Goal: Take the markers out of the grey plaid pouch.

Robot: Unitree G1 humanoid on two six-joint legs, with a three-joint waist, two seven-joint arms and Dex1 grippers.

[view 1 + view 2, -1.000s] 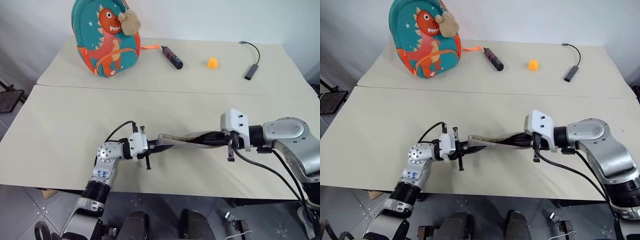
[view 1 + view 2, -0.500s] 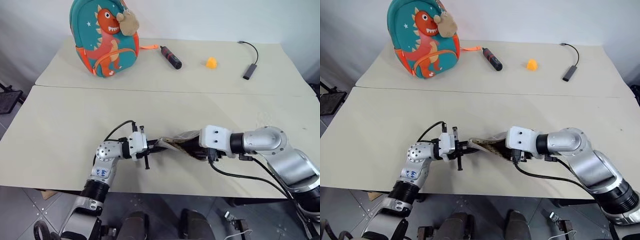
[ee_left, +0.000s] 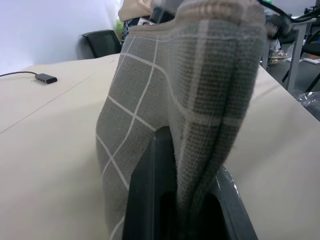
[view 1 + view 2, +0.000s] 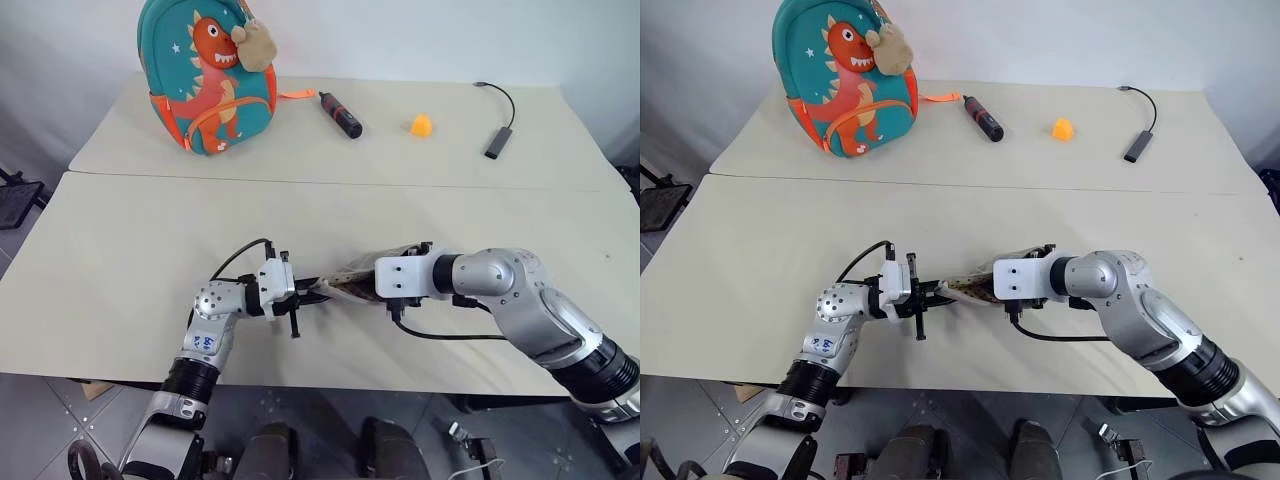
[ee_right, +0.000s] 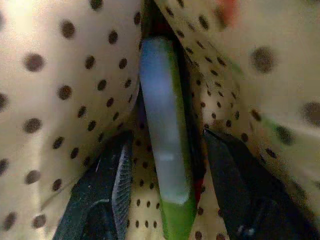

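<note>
The grey plaid pouch [image 4: 350,283] is being held up off the surface [image 4: 120,230], one end pinched in the closed left gripper [image 4: 308,291]. The right gripper [image 5: 167,170] is being pushed into the pouch's mouth, its fingers [image 5: 107,185] partly spread on either side of a light green marker [image 5: 165,135], with nothing gripped yet. The extraction step appears to be under way; next, the fingers would need closing on that marker before withdrawal. No legible writing is being shown.
</note>
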